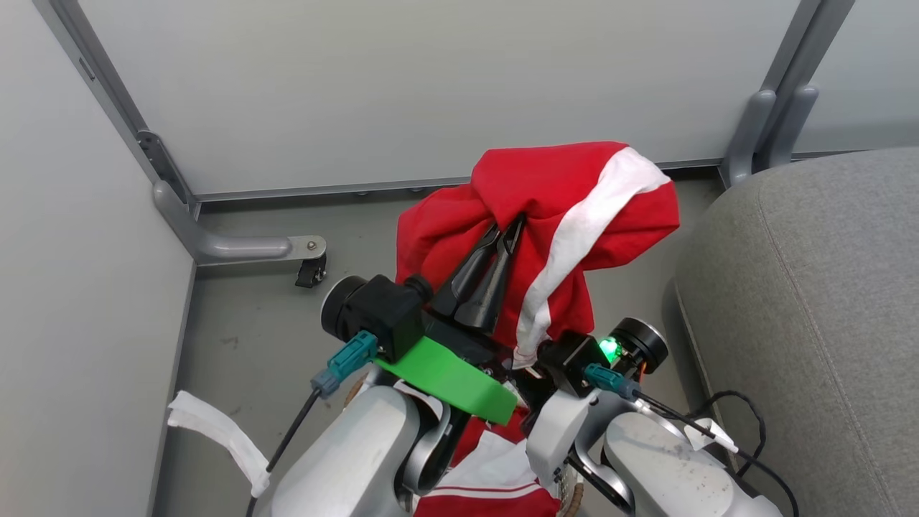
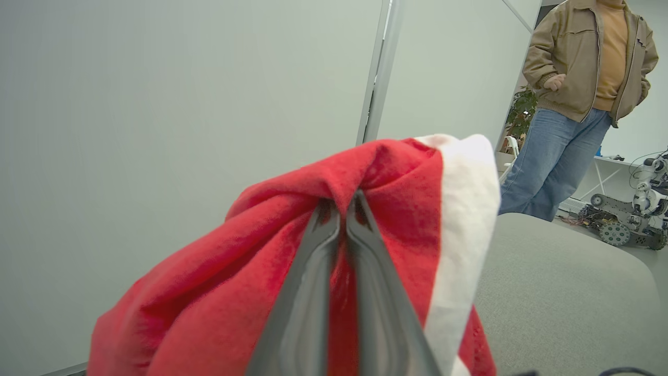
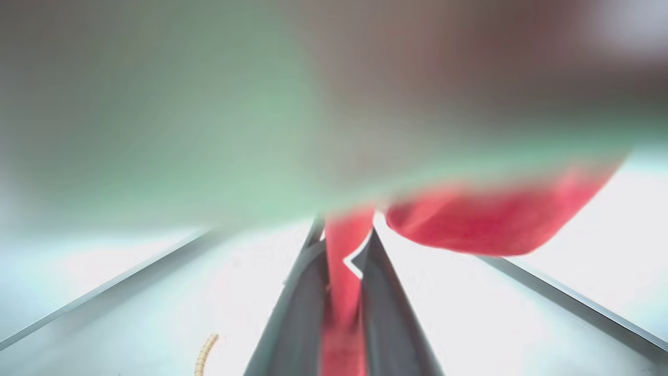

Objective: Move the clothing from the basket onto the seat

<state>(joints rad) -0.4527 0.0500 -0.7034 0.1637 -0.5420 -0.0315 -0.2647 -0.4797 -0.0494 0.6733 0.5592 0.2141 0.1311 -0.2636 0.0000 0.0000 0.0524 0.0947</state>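
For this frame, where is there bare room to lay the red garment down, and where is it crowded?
The seat is bare on its visible top, from its rounded left edge rightward. The floor between the wall panel and the left arm is free, bar a white strip. Crowded: the middle, where the red garment drapes over the left gripper.

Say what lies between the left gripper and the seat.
Head view: the clothing, pinched in the left gripper, hangs between them, then a strip of bare floor before the seat.
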